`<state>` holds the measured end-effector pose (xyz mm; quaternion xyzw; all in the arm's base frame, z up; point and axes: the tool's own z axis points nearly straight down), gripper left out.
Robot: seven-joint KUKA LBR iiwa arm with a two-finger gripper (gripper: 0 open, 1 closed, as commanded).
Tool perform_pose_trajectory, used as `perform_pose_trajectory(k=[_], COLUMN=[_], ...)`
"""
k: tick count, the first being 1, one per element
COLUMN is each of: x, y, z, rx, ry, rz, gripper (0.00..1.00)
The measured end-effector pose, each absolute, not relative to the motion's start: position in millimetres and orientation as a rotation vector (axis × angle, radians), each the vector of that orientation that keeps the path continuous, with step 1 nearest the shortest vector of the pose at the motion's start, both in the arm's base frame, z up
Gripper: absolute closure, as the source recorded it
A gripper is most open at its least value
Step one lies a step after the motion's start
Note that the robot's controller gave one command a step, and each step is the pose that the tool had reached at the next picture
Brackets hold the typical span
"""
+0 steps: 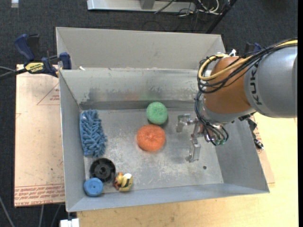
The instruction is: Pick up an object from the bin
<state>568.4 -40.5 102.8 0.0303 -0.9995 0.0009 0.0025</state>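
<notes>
My gripper [188, 138] hangs over the right half of the bin floor, its two metal fingers spread apart, open, with only bare floor between them. An orange scrubby ball [151, 138] lies just to its left, a short gap away from the fingers. A green scrubby ball [156, 113] rests behind the orange one, near the back wall and left of the upper finger [182, 124].
A blue shaggy noodle mitt [92, 132] lies along the left wall. In the front left corner sit a black ring-shaped part [102, 169], a round blue cap [93, 187] and a small yellow toy [124, 181]. The arm's orange cover and cables overhang the right wall.
</notes>
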Motion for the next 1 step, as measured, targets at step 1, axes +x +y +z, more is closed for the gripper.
perform_pose_trajectory(k=[1], x=[594.3], y=[-13.8], z=[108.2], rx=[-0.052], ry=[-3.151], rz=[-0.009], gripper=[0.00])
